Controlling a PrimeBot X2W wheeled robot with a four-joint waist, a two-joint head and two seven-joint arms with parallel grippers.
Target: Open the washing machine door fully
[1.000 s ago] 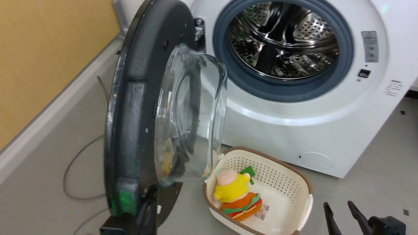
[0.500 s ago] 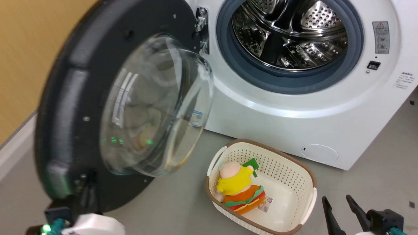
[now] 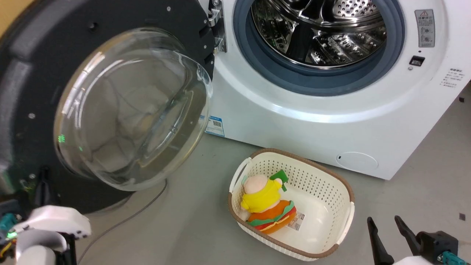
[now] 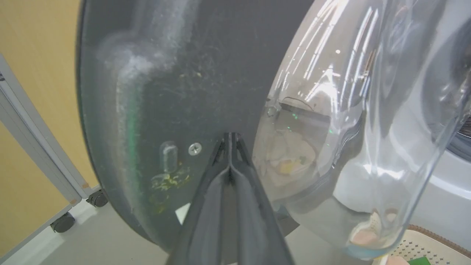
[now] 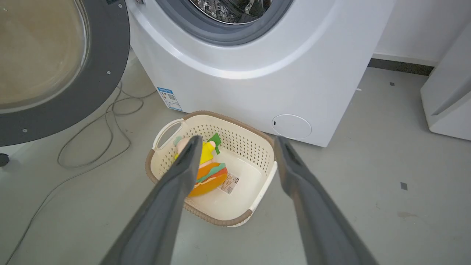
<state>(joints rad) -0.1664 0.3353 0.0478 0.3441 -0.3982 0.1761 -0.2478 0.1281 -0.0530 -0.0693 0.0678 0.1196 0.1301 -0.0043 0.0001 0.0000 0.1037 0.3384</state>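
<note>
The washing machine door (image 3: 33, 73) is swung wide out to the left of the washing machine (image 3: 294, 125), and its dark back faces the head camera. Its top and left edge are cut off there. The clear glass bowl (image 3: 128, 110) bulges out of its middle. Things seen through the glass look bent and blurry, so it is hard to tell what they are. The top of the steel drum (image 3: 320, 33) is cut off too, with the grey rubber ring (image 3: 312, 82) around it. A blue label (image 3: 214, 126) low on the machine is partly hidden behind the glass.

The left gripper (image 4: 230, 138) has its two fingers pressed tight together with nothing between them. Their tips touch the dusty black back of the door, just beside a small screw (image 4: 195, 148).

The right gripper (image 5: 237, 139) has its fingers spread wide apart. It holds nothing and touches nothing. It hangs to the right of a cream basket (image 5: 257, 147) on the floor in front of the machine. A soft toy (image 5: 206, 173) lies in the basket, partly hidden by one finger. A thin cable (image 5: 92, 147) curls on the floor under the door
</note>
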